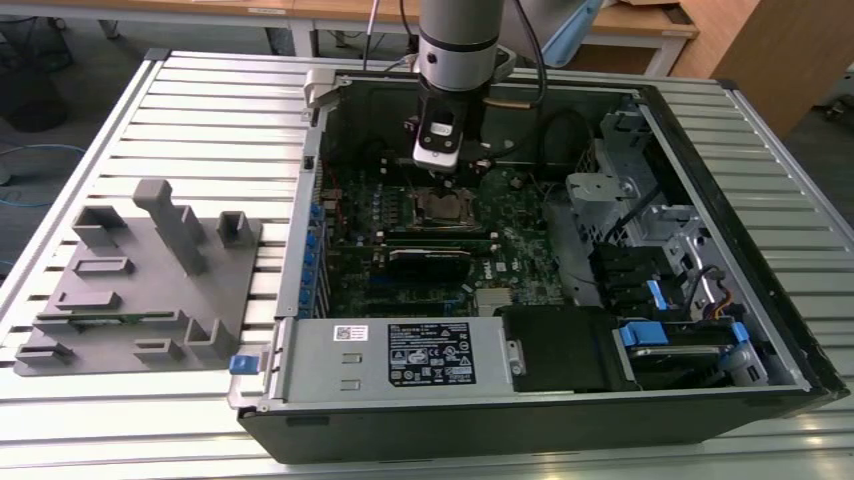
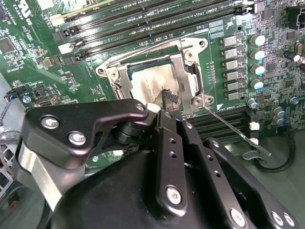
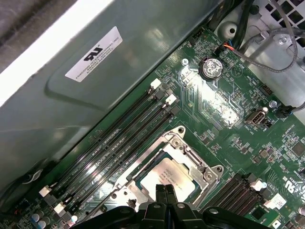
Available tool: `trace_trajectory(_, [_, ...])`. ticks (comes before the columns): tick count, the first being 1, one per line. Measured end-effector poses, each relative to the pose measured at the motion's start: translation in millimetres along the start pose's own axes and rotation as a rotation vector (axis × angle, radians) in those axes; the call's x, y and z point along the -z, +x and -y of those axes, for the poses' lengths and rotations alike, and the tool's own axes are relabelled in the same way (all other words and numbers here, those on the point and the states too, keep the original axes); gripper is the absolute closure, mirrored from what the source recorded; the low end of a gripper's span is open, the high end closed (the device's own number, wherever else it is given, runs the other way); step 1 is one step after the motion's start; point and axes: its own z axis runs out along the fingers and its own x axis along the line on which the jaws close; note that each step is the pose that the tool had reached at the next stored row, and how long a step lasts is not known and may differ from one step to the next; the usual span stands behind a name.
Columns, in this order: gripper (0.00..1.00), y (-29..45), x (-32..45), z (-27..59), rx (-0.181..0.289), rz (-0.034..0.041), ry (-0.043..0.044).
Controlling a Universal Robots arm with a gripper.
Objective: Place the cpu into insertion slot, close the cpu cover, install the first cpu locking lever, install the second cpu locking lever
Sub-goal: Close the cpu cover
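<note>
The cpu lies flat in the insertion slot on the green board, its pale metal top showing through the window of the silvery cpu cover, which lies down over it. My gripper is shut and empty, its tip just over the cpu's edge; I cannot tell whether it touches. A thin wire locking lever angles out from one socket corner, unlatched. In the exterior view the gripper hangs right above the socket inside the open case. The first wrist view shows the cpu just beyond the fingertips.
Long black memory slots run beside the socket, next to the case wall. The power supply box sits at the case's near side, a drive cage at the exterior view's right. A grey fixture lies on the table at the left.
</note>
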Motion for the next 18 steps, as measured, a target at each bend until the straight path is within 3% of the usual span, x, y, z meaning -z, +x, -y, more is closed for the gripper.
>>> trace_trajectory(18, [0.89,0.0,0.0,0.0,0.025,-0.0011,-0.0005])
